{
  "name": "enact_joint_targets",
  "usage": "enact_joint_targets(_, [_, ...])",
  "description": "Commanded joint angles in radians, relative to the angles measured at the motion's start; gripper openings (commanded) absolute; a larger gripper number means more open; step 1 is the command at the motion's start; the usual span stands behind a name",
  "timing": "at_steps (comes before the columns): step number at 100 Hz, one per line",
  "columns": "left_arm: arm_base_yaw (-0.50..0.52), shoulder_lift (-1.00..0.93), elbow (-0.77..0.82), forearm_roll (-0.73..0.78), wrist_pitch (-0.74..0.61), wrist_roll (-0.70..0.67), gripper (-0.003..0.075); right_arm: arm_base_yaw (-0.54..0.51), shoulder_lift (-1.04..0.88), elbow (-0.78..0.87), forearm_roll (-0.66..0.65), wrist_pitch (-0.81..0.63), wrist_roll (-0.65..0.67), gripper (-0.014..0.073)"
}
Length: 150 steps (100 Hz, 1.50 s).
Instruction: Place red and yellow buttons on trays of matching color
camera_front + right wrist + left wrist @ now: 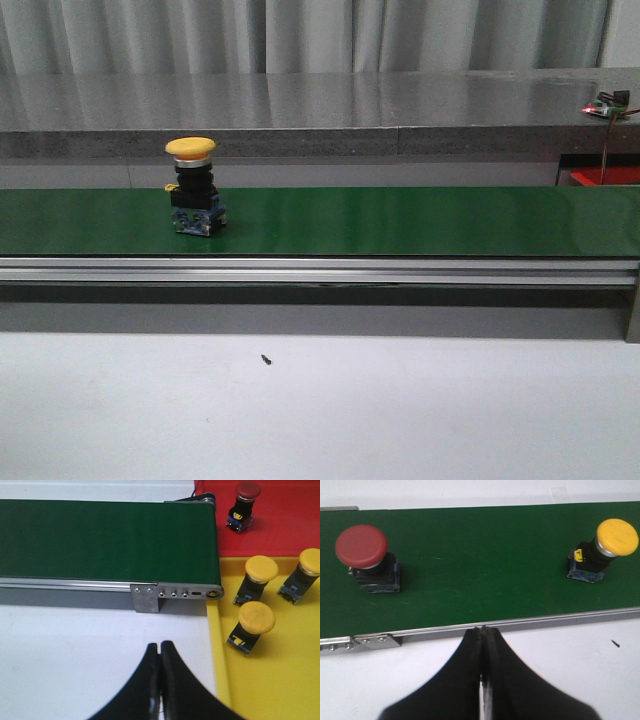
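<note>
A yellow button [190, 185] stands upright on the green belt [400, 220], left of the middle. The left wrist view shows that yellow button [612, 542] and a red button [365, 552] apart on the belt. My left gripper [484, 630] is shut and empty, over the white table just short of the belt's rail. In the right wrist view, a red button [243, 505] stands on the red tray [285, 527], and three yellow buttons [252, 625] stand on the yellow tray [285, 685]. My right gripper [159, 645] is shut and empty, beside the yellow tray.
The belt's aluminium rail [320, 270] runs along its near side, and its end bracket [175, 594] meets the trays. A grey counter [300, 110] lies behind the belt. A small dark screw [266, 359] lies on the white table. A corner of the red tray [605, 177] shows at far right.
</note>
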Motion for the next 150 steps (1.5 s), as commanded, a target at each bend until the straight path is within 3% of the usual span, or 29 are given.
enact_joint_targets(1, [-0.010,-0.076,0.012,-0.020,-0.065,0.003,-0.0020,0.001,0.004,-0.028,-0.002,-0.069,-0.008,-0.0060])
enact_joint_targets(71, [-0.010,-0.530,0.306,-0.022,-0.146,0.000,-0.0020,0.001,0.008,-0.028,-0.001,-0.113,-0.008,-0.0060])
enact_joint_targets(112, [-0.010,-0.565,0.323,-0.022,-0.143,0.000,-0.0020,0.001,0.069,-0.039,0.001,-0.106,-0.031,-0.0034])
enact_joint_targets(124, [-0.010,-0.565,0.323,-0.022,-0.143,0.000,-0.0020,0.001,0.149,-0.084,0.001,-0.081,-0.035,0.0022])
enact_joint_targets(135, [-0.010,-0.565,0.323,-0.022,-0.143,0.000,-0.0020,0.001,0.240,-0.144,0.002,-0.068,-0.045,0.0132])
enact_joint_targets(150, [-0.010,-0.565,0.323,-0.022,-0.143,0.000,-0.0020,0.018,0.373,-0.257,0.041,-0.008,-0.045,0.0411])
